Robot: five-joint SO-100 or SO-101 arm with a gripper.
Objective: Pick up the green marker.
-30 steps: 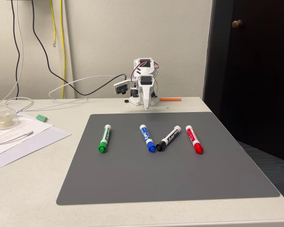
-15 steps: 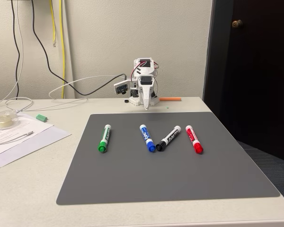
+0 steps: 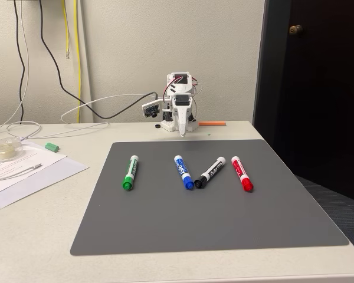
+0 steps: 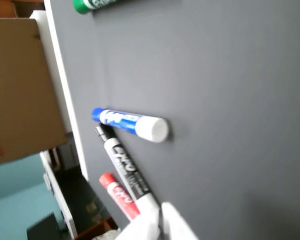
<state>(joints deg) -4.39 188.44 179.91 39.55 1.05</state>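
The green marker (image 3: 130, 172) lies on the left part of the grey mat (image 3: 206, 224) in the fixed view, green cap toward the front edge. Its cap end also peeks in at the top of the wrist view as the green marker (image 4: 97, 4). My gripper (image 3: 182, 132) hangs folded at the arm's base behind the mat, tip pointing down, well back and to the right of the green marker. The white fingertips (image 4: 145, 227) meet at the bottom of the wrist view, so the gripper (image 4: 161, 225) is shut with nothing in it.
On the mat right of the green one lie a blue marker (image 3: 183, 171), a black marker (image 3: 210, 172) and a red marker (image 3: 242, 173). Papers (image 3: 23, 174), a tape roll (image 3: 5, 149) and a small green piece (image 3: 52, 146) sit at left. Cables trail behind.
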